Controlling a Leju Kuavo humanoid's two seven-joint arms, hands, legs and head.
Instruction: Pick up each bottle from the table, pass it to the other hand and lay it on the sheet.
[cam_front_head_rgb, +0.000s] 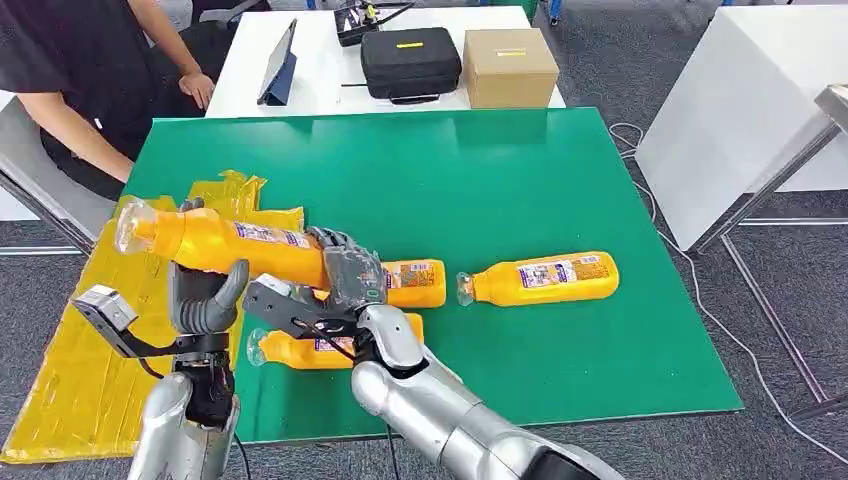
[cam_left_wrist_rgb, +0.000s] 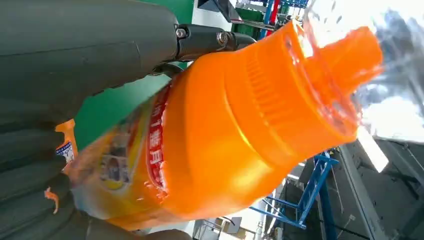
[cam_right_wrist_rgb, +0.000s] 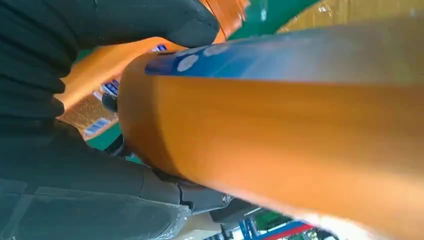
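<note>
Mid-handover: we are holding 1 bottle (cam_front_head_rgb: 225, 243) in the air between both hands, above the left edge of the green tabletop (cam_front_head_rgb: 480, 180).

Our right hand (cam_front_head_rgb: 345, 268) is gripping the bottle's base end, fingers wrapped round the body. Our left hand (cam_front_head_rgb: 205, 298) is cupping it from below nearer the neck, thumb up; from the left wrist view the fingers look closed on it, so we are judging both hands to be gripping. The cap end is pointing out over the yellow sheet (cam_front_head_rgb: 70, 380). 3 more bottles are lying on the tabletop: 1 well to the right (cam_front_head_rgb: 540, 279), 1 partly behind the right hand (cam_front_head_rgb: 415, 283), 1 under the right arm (cam_front_head_rgb: 300, 350). To do this well, we are advising a firm left grip first, then a slow right-hand release, keeping the bottle level.
</note>
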